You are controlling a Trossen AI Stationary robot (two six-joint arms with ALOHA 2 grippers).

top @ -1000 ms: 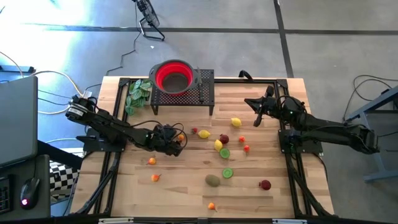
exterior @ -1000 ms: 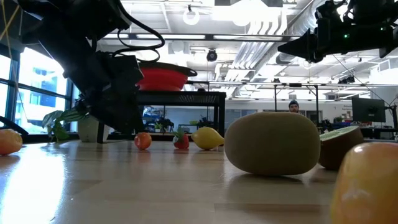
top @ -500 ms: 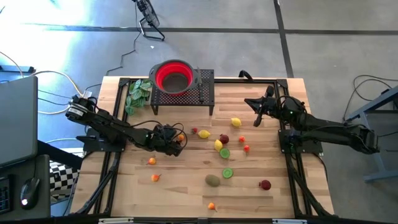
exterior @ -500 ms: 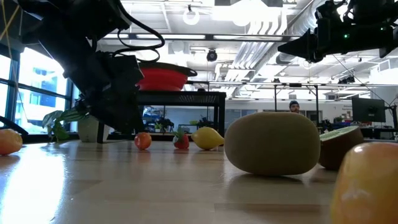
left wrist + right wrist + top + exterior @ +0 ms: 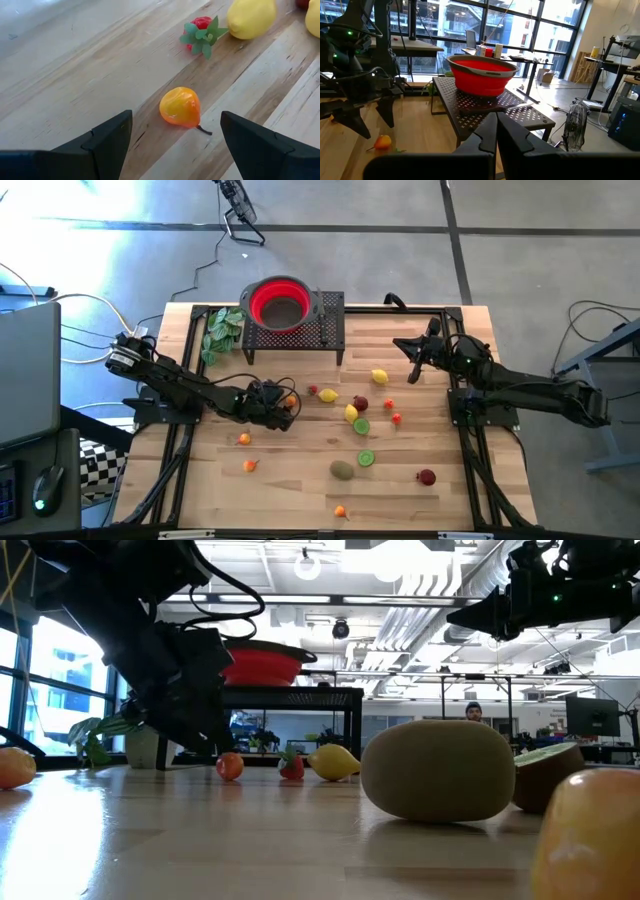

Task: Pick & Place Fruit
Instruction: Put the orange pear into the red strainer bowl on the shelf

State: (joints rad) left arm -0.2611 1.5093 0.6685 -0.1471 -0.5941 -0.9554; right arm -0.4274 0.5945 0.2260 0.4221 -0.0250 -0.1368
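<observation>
Probably a lab: exposed ducts (image 5: 440, 580), workbenches (image 5: 415, 47).

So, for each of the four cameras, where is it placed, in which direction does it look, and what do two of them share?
High view: above the table, looking straight down; both arms show, left gripper over the orange fruit.
Low view: at table-top height, looking across; the brown kiwi fills the front.
Left wrist view: looks down between open fingers at that orange fruit.
Right wrist view: past shut fingers toward the red bowl.
Shared: the orange fruit also shows in the right wrist view.
</observation>
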